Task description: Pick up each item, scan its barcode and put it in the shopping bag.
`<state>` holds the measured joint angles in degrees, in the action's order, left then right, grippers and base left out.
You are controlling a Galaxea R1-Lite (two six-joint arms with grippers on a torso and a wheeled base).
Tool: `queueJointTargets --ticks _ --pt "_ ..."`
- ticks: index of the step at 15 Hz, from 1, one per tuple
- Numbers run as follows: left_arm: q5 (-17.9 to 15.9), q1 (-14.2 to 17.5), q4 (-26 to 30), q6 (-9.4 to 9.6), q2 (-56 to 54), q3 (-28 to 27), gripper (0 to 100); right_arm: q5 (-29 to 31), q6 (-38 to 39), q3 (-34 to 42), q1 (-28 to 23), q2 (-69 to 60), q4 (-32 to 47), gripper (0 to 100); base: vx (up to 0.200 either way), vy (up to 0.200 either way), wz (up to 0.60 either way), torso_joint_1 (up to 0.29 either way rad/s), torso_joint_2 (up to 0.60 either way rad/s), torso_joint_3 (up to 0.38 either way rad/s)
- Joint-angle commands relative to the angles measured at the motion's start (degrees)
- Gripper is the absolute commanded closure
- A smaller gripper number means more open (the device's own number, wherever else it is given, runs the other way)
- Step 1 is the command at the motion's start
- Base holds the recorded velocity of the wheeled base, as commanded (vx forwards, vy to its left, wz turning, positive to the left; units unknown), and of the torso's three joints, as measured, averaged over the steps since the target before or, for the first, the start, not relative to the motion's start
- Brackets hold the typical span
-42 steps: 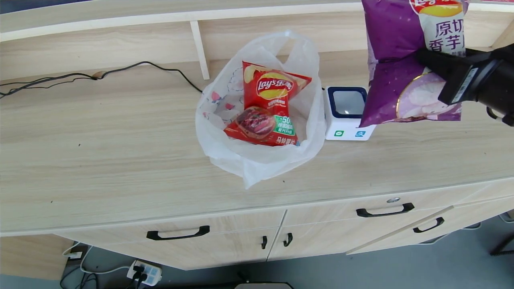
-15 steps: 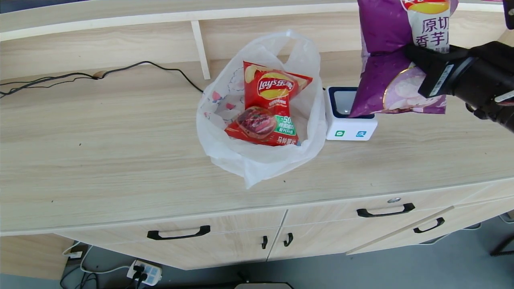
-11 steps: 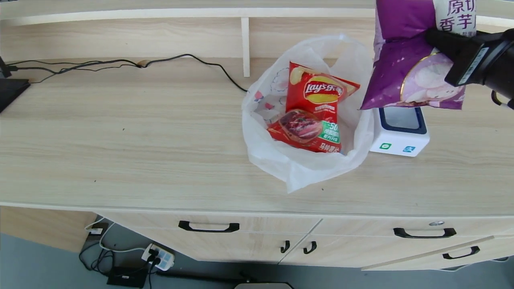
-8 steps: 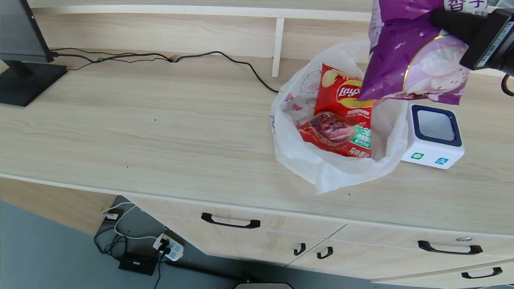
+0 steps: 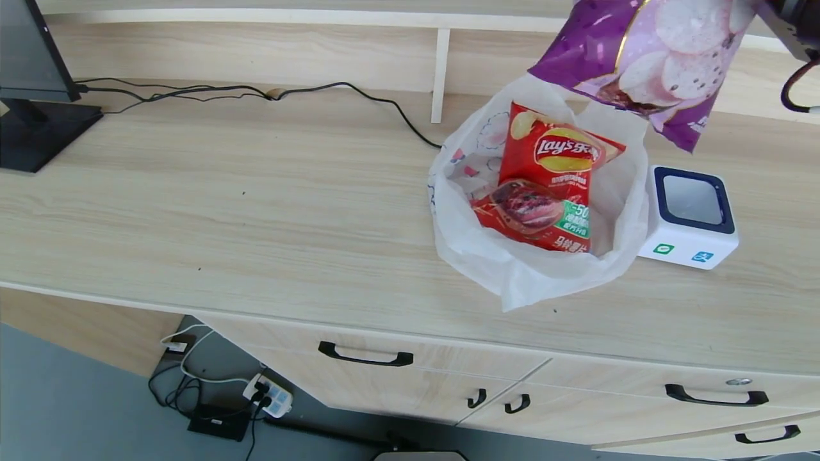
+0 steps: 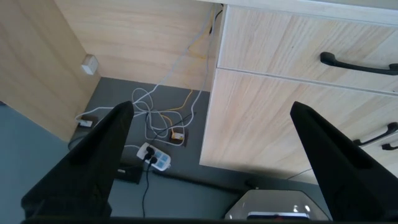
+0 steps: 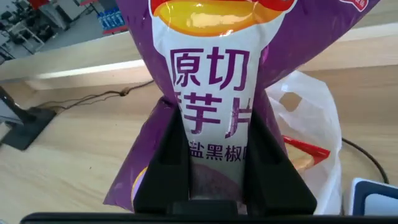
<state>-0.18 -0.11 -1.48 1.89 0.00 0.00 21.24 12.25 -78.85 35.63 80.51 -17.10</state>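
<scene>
- Purple chip bag (image 5: 631, 57) hangs in the air over the far rim of the shopping bag (image 5: 525, 282), apart from it. Its long axis runs upward at a tilt. The bottom seam is slanted, and the lowest corner points down toward the scanner (image 5: 688, 214).
- Right gripper (image 7: 217, 171): the fingers (image 7: 169, 165) pinch the purple chip bag across its middle, with the printed front toward the wrist camera.
- Red chip bag (image 5: 551, 179) stands inside the shopping bag, top end up, leaning on the far wall. White lining shows on both sides of it.
- The scanner sits just beside the shopping bag on its right, window facing up.
- Counter (image 5: 224, 211): the wood stretches wide to the left of the shopping bag, and the front edge lies near the bag.
- Cable (image 5: 359, 96) runs from behind the shopping bag leftward to the monitor (image 5: 25, 96), which is well apart from the bag.
- Left gripper (image 6: 211, 168): fingers spread wide with nothing between them, lower than the shopping bag, in front of the drawers (image 6: 298, 43).
</scene>
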Motion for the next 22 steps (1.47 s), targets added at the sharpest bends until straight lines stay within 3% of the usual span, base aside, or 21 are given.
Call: queueJointTargets --ticks 1,5,17,22 --pt "0.0 0.0 -0.2 0.04 0.1 0.0 0 4.2 1.5 -1.0 1.3 5.5 0.3 100 0.000 0.000 0.00 0.000 0.00 0.000" --pt "0.0 0.0 -0.2 0.04 0.1 0.0 0 8.2 7.7 1.7 1.2 8.2 1.8 100 0.000 0.000 0.00 0.000 0.00 0.000" --pt "0.0 0.0 -0.2 0.31 0.1 0.0 0 9.6 15.5 12.9 1.3 7.8 -0.5 100 0.000 0.000 0.00 0.000 0.00 0.000" --pt "0.0 0.0 -0.2 0.22 0.1 0.0 0 9.6 15.9 11.3 1.3 7.6 -1.9 100 0.000 0.000 0.00 0.000 0.00 0.000"
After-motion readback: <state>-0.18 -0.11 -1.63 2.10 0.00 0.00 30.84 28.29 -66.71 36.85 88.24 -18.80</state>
